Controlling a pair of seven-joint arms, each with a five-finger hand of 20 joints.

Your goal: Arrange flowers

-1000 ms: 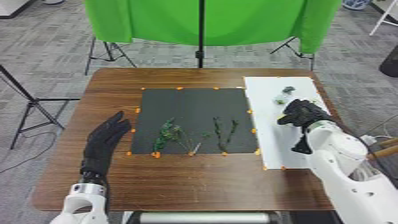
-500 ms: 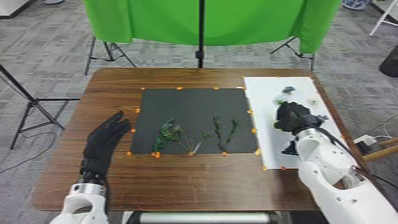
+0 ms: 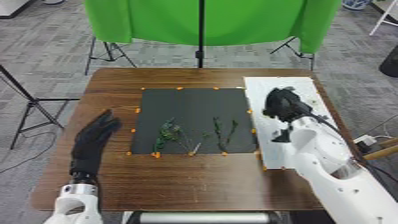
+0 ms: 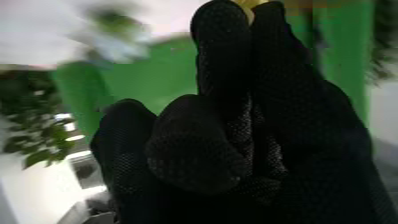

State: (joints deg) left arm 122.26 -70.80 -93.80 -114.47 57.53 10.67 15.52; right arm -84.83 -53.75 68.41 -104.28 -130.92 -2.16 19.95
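1. At the near left of the brown counter, the left hand is raised, apart from the work, fingers straight and gripping nothing. Best practice leaves it there, out of the carrying path.
2. Across the near half of the dark mat, leafy sprigs lie at the left and slender stems at the right. They appear to form the base of the arrangement; avoid brushing them with a sleeve or knuckle.
3. Above the white sheet, the right hand has its fingers drawn together. Between two fingertips, in the right wrist view, sits a yellow piece, apparently a bloom, pinched at its edge; its full shape is hidden.
4. The step in hand is judged to be carrying this piece to the mat. Pressure should be light, since petals probably crush or slip; a modest lift keeps it clear of the sheet.
5. For placement, align the bloom with a stem's far end, lower it until it touches, then part the fingers slowly and withdraw straight up, lest it cling to the glove.
6. Beyond the counter hangs a green cloth, backdrop only.
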